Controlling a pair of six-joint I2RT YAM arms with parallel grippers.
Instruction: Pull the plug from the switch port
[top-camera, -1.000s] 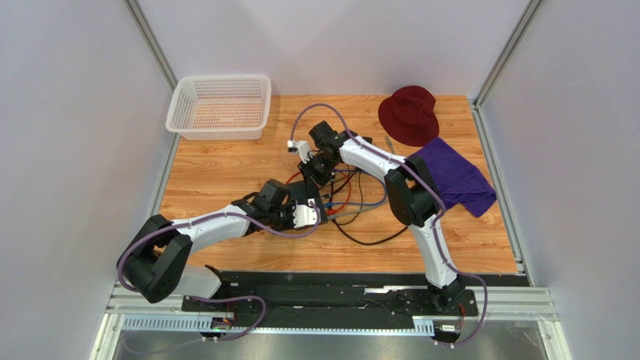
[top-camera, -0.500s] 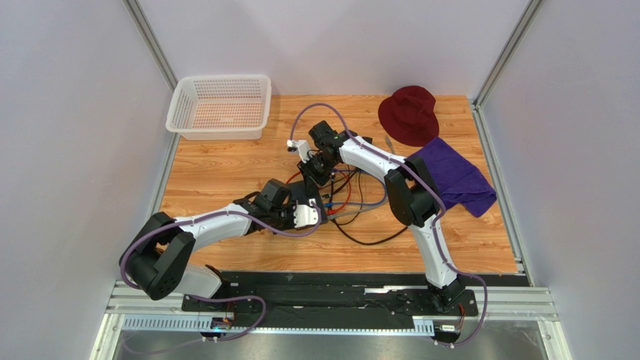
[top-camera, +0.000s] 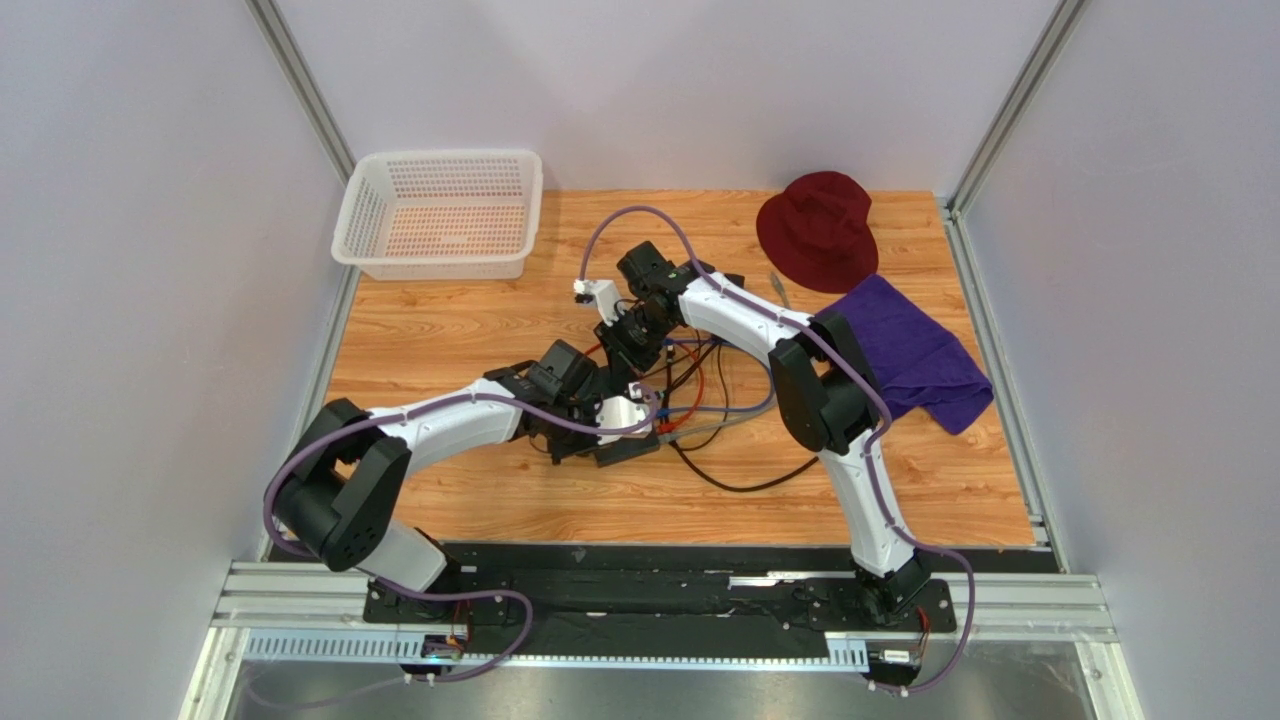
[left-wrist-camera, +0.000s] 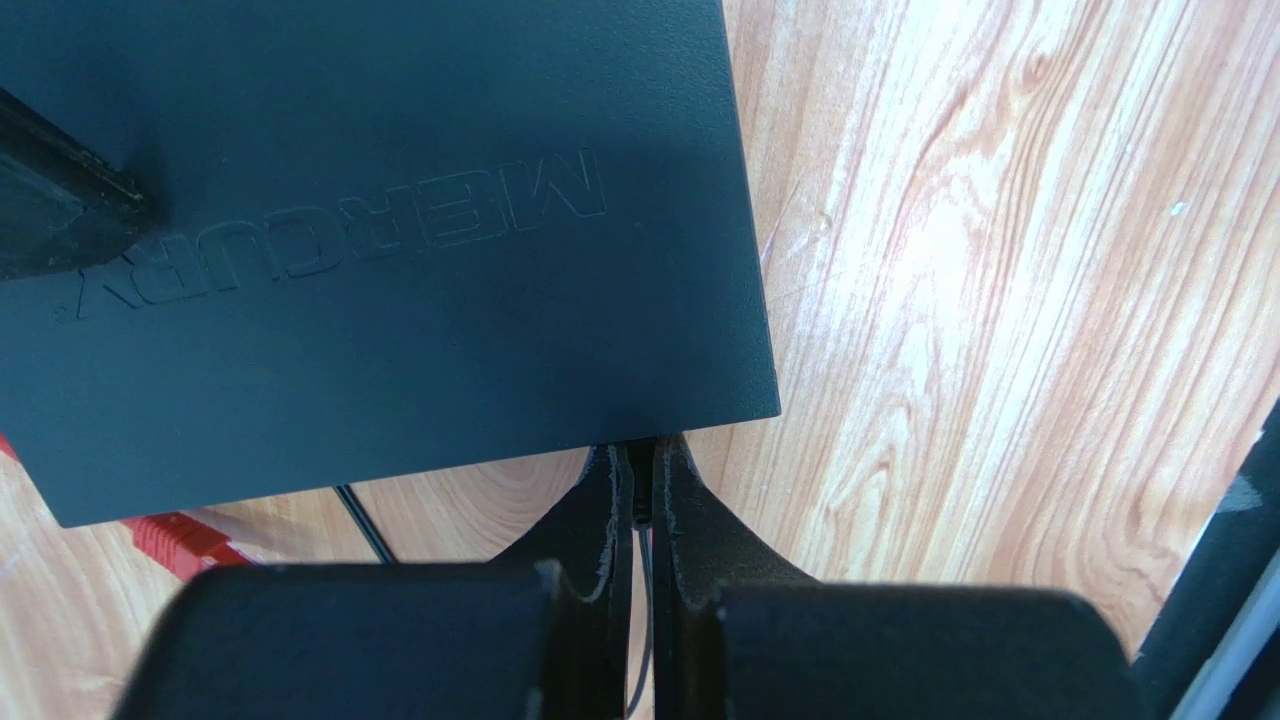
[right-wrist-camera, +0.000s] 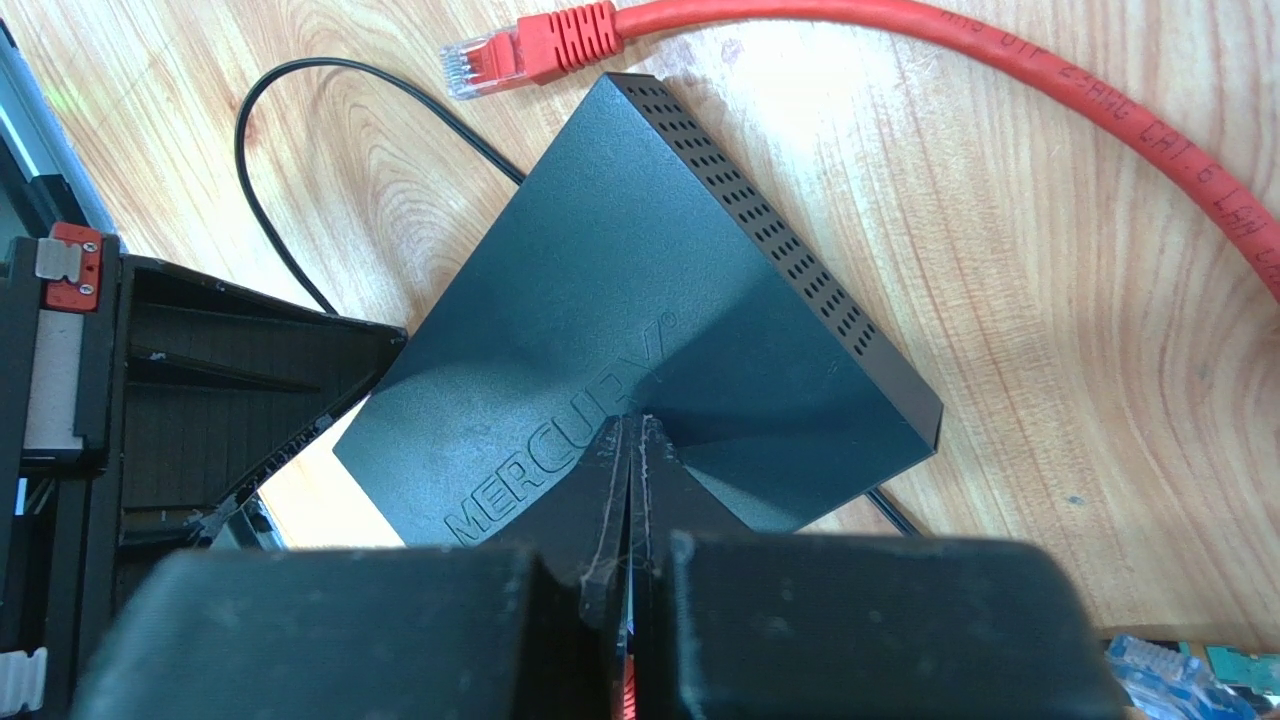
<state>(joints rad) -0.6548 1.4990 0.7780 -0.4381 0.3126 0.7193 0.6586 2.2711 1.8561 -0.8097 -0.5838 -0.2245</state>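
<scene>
- The right jaws are clenched on nothing, with their tips pressing down on the switch box on the desk. Press hard so it cannot slide.
- The left jaws look clenched on the thin black plug. Pull it straight back, not sideways.
- The switch port is hidden in the box edge, just at the left jaws' tips.
</scene>
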